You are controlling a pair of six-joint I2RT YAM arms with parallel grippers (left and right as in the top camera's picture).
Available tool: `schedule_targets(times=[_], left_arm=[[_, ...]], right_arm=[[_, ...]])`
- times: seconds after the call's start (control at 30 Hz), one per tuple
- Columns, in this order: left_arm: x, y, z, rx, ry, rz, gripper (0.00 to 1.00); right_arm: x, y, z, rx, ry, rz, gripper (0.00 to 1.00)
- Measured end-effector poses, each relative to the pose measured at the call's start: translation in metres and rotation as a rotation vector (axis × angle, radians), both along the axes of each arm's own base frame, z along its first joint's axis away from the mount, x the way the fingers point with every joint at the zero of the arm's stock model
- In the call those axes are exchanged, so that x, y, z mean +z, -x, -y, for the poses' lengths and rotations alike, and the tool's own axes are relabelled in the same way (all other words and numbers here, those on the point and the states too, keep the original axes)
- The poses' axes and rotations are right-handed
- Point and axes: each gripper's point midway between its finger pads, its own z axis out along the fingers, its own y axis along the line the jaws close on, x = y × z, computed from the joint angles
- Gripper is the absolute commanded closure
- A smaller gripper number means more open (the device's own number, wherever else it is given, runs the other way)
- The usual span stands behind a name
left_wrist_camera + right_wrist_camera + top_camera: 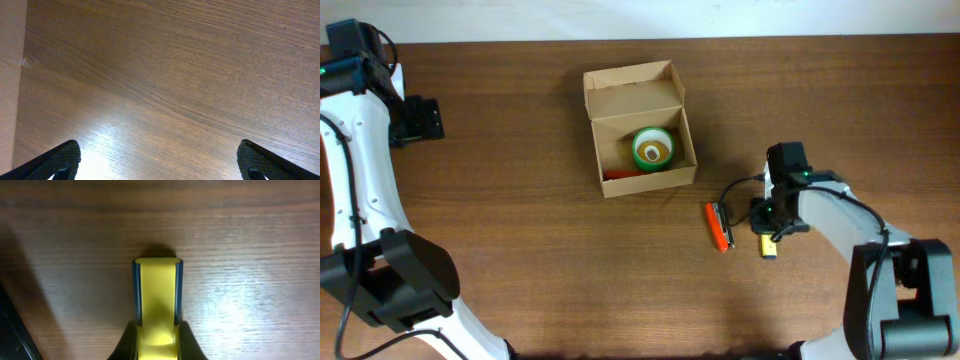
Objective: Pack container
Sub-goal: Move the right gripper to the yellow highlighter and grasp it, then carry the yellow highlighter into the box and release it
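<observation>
Container (633, 95): tan cardboard, lid open

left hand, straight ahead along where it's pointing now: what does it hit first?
Most likely the bare table: wood fills the wrist view ahead of the open left hand. Nothing else shows in that line, and the box is outside that view. How far off is unclear.

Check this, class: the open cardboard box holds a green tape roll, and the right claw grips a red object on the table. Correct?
No: the right claw grips a yellow object, not a red one, as the right wrist view shows. The cardboard box does hold the green tape roll.
</observation>
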Motion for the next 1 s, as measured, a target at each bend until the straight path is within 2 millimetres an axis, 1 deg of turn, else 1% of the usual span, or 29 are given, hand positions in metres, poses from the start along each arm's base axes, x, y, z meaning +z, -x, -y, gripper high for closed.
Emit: schedule_targets(times=[0.03,0.07,0.13,0.2,0.3,0.33,0.37,0.4,0.43,0.5,0.53,0.57,0.63,0.7,0.77,0.83,0.9,1.0], left_arm=[[0.000,0.000,0.000,0.000,-0.002,0.001,0.00],[0.000,0.000,0.000,0.000,-0.002,0.001,0.00],[0.000,0.000,0.000,0.000,-0.002,0.001,0.00],[0.000,0.000,0.000,0.000,-0.002,0.001,0.00],[0.000,0.000,0.000,0.000,-0.002,0.001,0.00],[0.000,0.000,0.000,0.000,-0.001,0.001,0.00],[0.000,0.000,0.000,0.000,-0.001,0.001,0.00],[0.000,0.000,0.000,0.000,-0.002,0.001,0.00],[0.000,0.000,0.000,0.000,-0.001,0.001,0.00],[0.000,0.000,0.000,0.000,-0.001,0.001,0.00],[0.000,0.000,0.000,0.000,-0.001,0.001,0.00],[0.000,0.000,0.000,0.000,-0.001,0.001,0.00],[0.000,0.000,0.000,0.000,-0.002,0.001,0.00],[0.000,0.000,0.000,0.000,-0.001,0.001,0.00],[0.000,0.000,0.000,0.000,-0.001,0.001,0.00],[0.000,0.000,0.000,0.000,-0.001,0.001,0.00],[0.000,0.000,0.000,0.000,-0.001,0.001,0.00],[0.000,0.000,0.000,0.000,-0.001,0.001,0.00]], right_arm=[[0.008,-0.003,0.000,0.000,0.001,-0.018,0.96],[0.020,-0.016,-0.001,-0.001,0.001,0.002,0.96],[0.061,-0.054,-0.002,0.000,-0.002,0.097,0.96],[0.101,-0.084,-0.004,0.006,-0.006,0.194,0.96],[0.147,-0.111,-0.005,0.019,-0.006,0.299,0.96],[0.161,-0.119,-0.007,0.029,-0.006,0.339,0.96],[0.171,-0.125,-0.009,0.036,-0.006,0.368,0.96],[0.185,-0.134,-0.016,0.054,-0.008,0.413,0.96],[0.194,-0.141,-0.026,0.086,-0.009,0.453,0.96],[0.202,-0.148,-0.049,0.157,-0.012,0.498,0.96],[0.205,-0.149,-0.067,0.210,-0.015,0.514,0.97],[0.204,-0.147,-0.079,0.243,-0.017,0.513,0.97],[0.196,-0.144,-0.106,0.347,-0.009,0.494,0.96],[0.180,-0.140,-0.135,0.490,0.008,0.457,0.96],[0.166,-0.128,-0.170,0.694,0.018,0.422,0.96],[0.164,-0.110,-0.206,0.953,0.026,0.424,0.96],[0.164,-0.096,-0.231,1.157,0.042,0.431,0.96],[0.165,-0.085,-0.248,1.344,0.053,0.444,0.96]])
